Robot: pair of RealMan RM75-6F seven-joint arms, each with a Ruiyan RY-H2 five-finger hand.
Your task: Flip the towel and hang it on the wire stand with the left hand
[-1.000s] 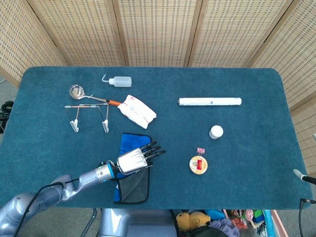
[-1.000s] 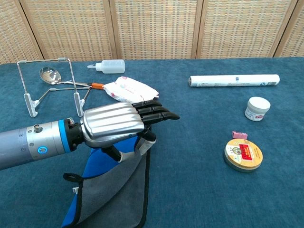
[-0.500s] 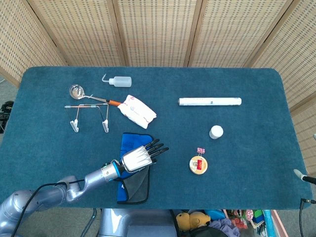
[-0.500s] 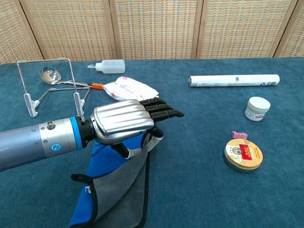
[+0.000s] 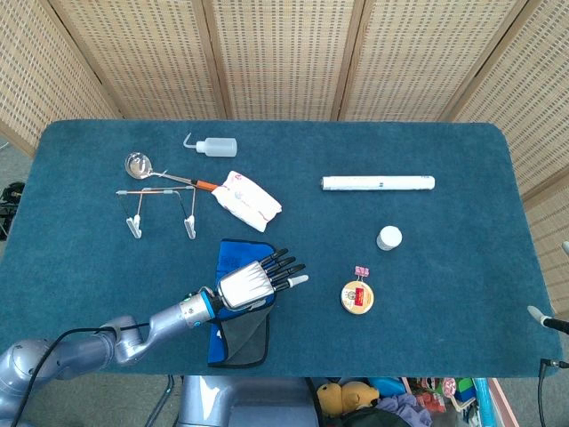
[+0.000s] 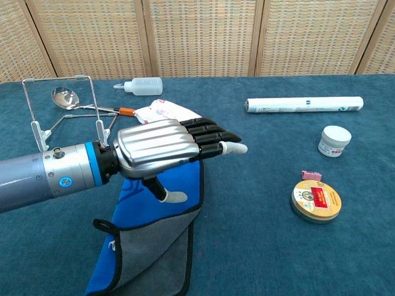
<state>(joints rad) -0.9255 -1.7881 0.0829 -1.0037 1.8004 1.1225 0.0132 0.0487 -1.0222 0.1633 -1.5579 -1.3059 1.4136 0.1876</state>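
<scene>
While my left robot hand [image 6: 166, 147] hangs over the towel [image 6: 154, 237] w/ fingers [image 6: 213, 137] stretched nearly flat and slightly apart, it holds nothing. Half a sec ago the thumb & fingers curled down onto the towel's blue edge and pulled it up in a bunch; now that edge has dropped back and lies flat on the surface [image 6: 259, 234]. Thumb [image 6: 171, 196] sits just above the blue part; can't tell if it touches. Fingers reach further toward the round tin than before.

Towel [image 5: 238, 307] lies near the front edge, left of centre, blue side up at the far end, grey side folded over at the near end, black trim and a small loop at its left edge. In head view it looks less spread at the near end than 1 s ago.

Wire stand [image 6: 66, 111] stands upright at far left, well apart from the towel, bare. Ladle [image 6: 77, 103] lies just behind it, orange-collared handle pointing at the white packet [image 6: 165, 113]. Squeeze bottle [image 6: 143, 86] further back.

Right robot hand's fingers just in head view, at the right edge.

Unchanged on the right side: white tube [image 6: 303, 104], small white jar [image 6: 335, 140], pink clip [image 6: 311, 176] just behind the round tin [image 6: 315, 201].
</scene>
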